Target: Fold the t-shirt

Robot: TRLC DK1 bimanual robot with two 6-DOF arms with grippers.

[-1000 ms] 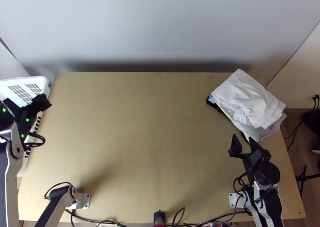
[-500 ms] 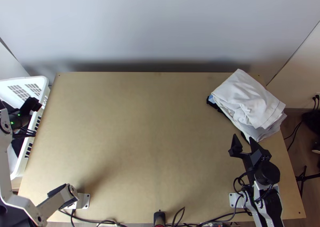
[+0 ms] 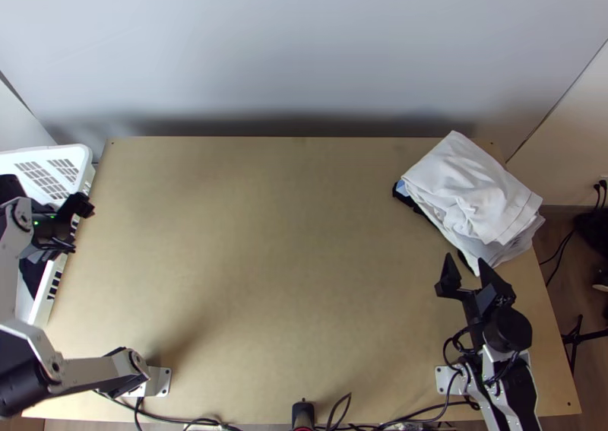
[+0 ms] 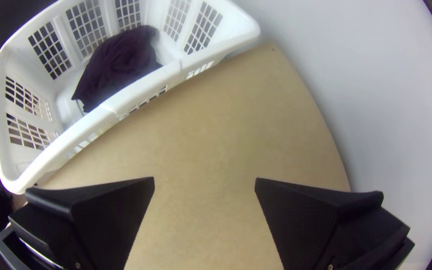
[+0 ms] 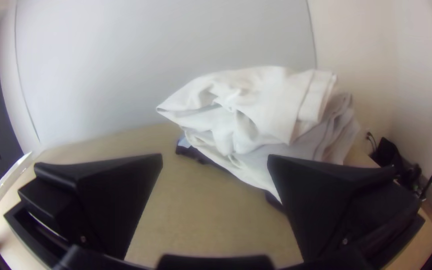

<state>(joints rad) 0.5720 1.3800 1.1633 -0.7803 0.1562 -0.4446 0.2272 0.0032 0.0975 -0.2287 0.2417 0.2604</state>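
In the top view we see the light wooden table running from the white basket at its left edge across to the folded white pile in the far right part, which gives us a broad stretch of bare wood for moving. The grey wall rises along the far edge and bounds us there. Our left gripper is over the basket's table-side rim, at the table's left edge. Our right gripper stands just short of the pile, its fingers spread, so the pile lies directly in its way. Black cables run along the near edge, between the arm bases.

In the left wrist view our left gripper has its fingers wide apart with nothing between them, above wood that ends in a corner against the wall. Inside the basket a dark cloth lies bunched, behind the high rim. We cannot tell which cloth is the t-shirt.

In the right wrist view our right gripper is open and holds nothing. Ahead, the pile lies in loose, uneven layers, with a dark edge poking out beneath. Past the table's right side, near the side wall, sits some black gear with a cable
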